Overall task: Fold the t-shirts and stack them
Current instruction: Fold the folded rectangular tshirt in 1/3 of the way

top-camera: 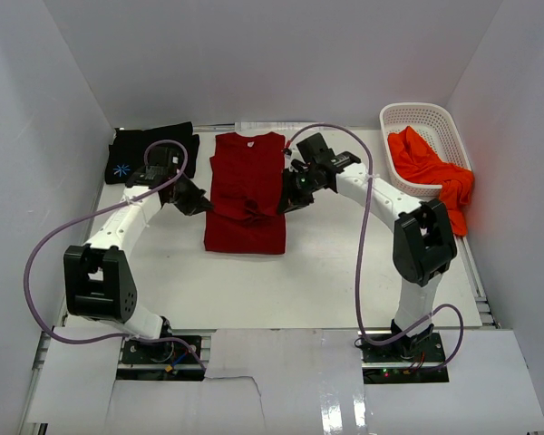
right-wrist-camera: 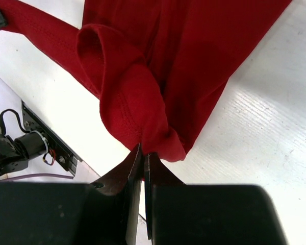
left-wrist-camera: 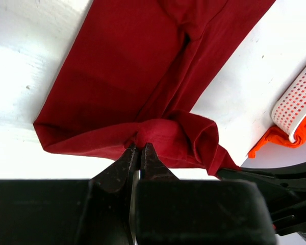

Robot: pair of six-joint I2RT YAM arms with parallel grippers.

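A dark red t-shirt lies lengthwise in the middle of the table, collar toward the back. My left gripper is shut on a pinch of its left edge, and the cloth bunches at the tips. At the opposite edge my right gripper is shut on a fold of the same shirt, lifting a loop of hem. A folded black t-shirt with a small blue print lies at the back left. An orange-red t-shirt is heaped in the basket and hangs over its near rim.
The white slotted basket stands at the back right, and also shows in the left wrist view. White walls close in the table on three sides. Bare white table lies in front of the red shirt.
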